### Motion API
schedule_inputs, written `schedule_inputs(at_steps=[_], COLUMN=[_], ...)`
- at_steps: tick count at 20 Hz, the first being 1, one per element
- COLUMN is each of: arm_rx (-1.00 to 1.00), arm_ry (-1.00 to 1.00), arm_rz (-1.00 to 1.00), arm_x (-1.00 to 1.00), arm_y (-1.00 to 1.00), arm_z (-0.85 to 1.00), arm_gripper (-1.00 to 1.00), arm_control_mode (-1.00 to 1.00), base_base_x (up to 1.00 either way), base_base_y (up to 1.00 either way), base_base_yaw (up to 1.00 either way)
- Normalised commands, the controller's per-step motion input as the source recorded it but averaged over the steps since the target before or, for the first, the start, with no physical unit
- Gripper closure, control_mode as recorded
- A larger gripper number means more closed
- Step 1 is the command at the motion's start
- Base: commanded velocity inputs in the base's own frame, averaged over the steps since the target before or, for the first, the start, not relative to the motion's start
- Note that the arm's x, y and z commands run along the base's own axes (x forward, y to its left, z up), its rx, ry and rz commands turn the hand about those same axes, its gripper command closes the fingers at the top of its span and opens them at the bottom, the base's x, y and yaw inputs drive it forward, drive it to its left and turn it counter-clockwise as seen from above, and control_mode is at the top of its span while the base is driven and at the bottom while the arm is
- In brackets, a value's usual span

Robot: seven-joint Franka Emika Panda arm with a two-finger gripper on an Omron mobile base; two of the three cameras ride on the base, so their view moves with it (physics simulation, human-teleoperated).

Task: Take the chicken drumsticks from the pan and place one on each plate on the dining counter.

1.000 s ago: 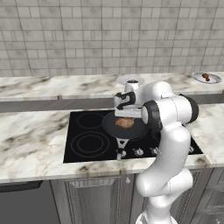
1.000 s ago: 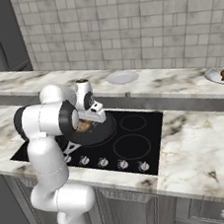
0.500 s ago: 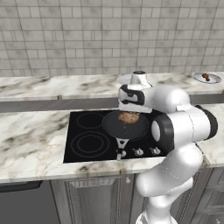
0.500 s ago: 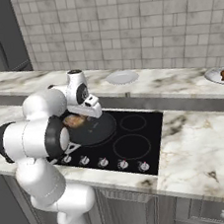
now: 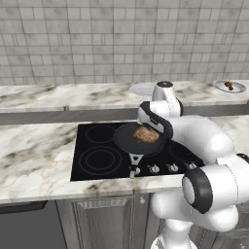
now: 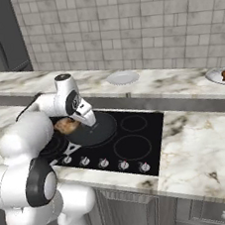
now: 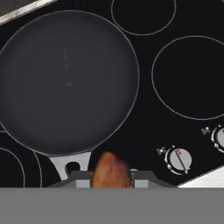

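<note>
The dark pan (image 7: 68,83) lies empty on the black cooktop (image 7: 192,74). My gripper (image 7: 111,180) is shut on a glossy brown chicken drumstick (image 7: 111,169), held above the base of the pan's handle. From the base, the drumstick (image 5: 145,134) (image 6: 66,125) hangs just over the pan (image 5: 131,143) (image 6: 94,129), under my hand (image 5: 151,121). On the dining counter (image 5: 58,95) (image 6: 170,80), one pale plate (image 5: 138,89) (image 6: 122,77) is bare. A second plate (image 5: 230,86) (image 6: 222,75) at the far right carries another drumstick.
A row of cooktop knobs (image 7: 179,159) (image 6: 103,162) runs along the front edge. The lower marble worktop (image 5: 34,155) (image 6: 203,143) spreads on both sides of the cooktop. A tiled wall (image 5: 121,39) rises behind the dining counter.
The drumstick has come up out of the pan in the shut gripper. My arm's elbow has swung out to the right and the wrist has turned.
</note>
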Motion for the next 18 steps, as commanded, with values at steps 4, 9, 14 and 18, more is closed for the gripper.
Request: schedule_inputs(at_steps=[4, 9, 14, 18], arm_rx=[0.00, -0.02, -0.01, 0.00], arm_ry=[-0.07, -0.13, 0.00, 0.00], arm_rz=[-0.02, 0.00, 0.00, 0.00], arm_x=[-0.66, -0.55, 0.00, 0.00], arm_y=[-0.07, -0.14, 0.00, 0.00], arm_z=[0.38, 0.18, 0.00, 0.00], arm_gripper=[1.00, 1.00, 1.00, 1.00], arm_control_mode=[-1.00, -1.00, 1.00, 1.00], base_base_x=[0.00, 0.00, 0.00, -0.24], base_base_y=[0.00, 0.00, 0.00, -0.28], base_base_yaw=[0.00, 0.00, 0.00, -0.09])
